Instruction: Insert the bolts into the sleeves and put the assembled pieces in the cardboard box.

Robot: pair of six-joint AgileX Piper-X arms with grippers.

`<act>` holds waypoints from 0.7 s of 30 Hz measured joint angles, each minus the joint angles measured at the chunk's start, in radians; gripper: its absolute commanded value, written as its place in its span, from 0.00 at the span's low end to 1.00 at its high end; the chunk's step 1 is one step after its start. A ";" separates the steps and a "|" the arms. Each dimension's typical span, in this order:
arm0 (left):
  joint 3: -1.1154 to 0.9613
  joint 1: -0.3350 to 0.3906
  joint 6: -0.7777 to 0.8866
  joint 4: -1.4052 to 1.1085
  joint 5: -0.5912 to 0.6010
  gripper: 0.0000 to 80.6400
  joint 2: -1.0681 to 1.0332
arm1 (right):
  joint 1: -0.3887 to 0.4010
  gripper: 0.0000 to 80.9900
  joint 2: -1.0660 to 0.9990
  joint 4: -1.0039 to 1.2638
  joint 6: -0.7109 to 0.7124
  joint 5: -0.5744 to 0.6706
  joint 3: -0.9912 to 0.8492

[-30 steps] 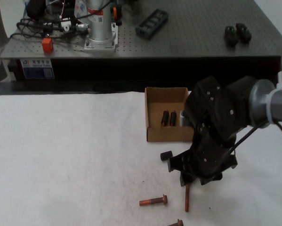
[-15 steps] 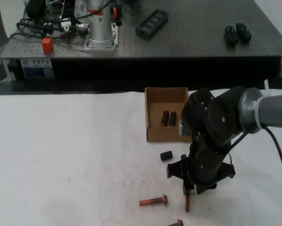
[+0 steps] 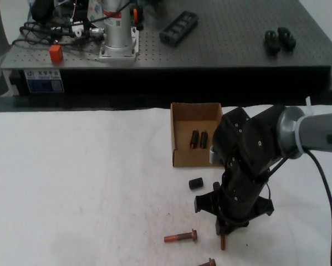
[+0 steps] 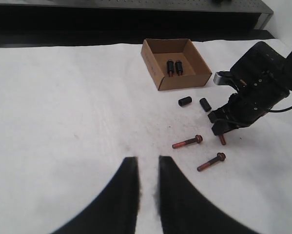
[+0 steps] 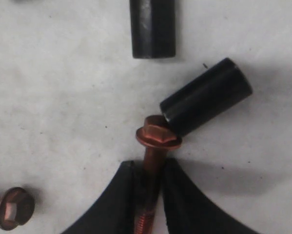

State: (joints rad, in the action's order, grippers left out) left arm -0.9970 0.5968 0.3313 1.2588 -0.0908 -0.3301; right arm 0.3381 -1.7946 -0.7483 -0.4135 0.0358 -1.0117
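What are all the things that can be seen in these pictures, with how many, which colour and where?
cardboard box: 1, brown, on the cloth near the far bench
assembled pieces: 2, black, side by side inside the box
sleeves: 3, black, loose on the cloth before the box
bolts: 3, copper, two loose on the cloth, one gripped, its head at a sleeve's end
cloth: 1, white, under everything
metal bench: 1, grey, behind, carrying an orange block and a black tray
right gripper: 1, black, shut on a bolt
left gripper: 1, black, above the cloth, fingers apart, empty
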 measured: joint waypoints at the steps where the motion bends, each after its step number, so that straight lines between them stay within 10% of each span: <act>1: 0.000 0.000 0.000 0.000 0.000 0.14 0.000 | 0.000 0.18 0.000 0.000 0.000 0.000 0.000; 8: 0.000 0.000 0.000 0.000 0.000 0.14 -0.007 | 0.000 0.00 0.067 0.039 0.000 -0.024 0.001; 21: 0.000 0.000 -0.193 -0.308 0.179 0.14 -0.478 | -0.089 0.00 0.507 0.058 0.005 -0.048 0.001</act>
State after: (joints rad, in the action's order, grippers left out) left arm -0.9970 0.5968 0.1382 0.9506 0.0881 -0.8081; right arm 0.2487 -1.2873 -0.6899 -0.4083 -0.0125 -1.0104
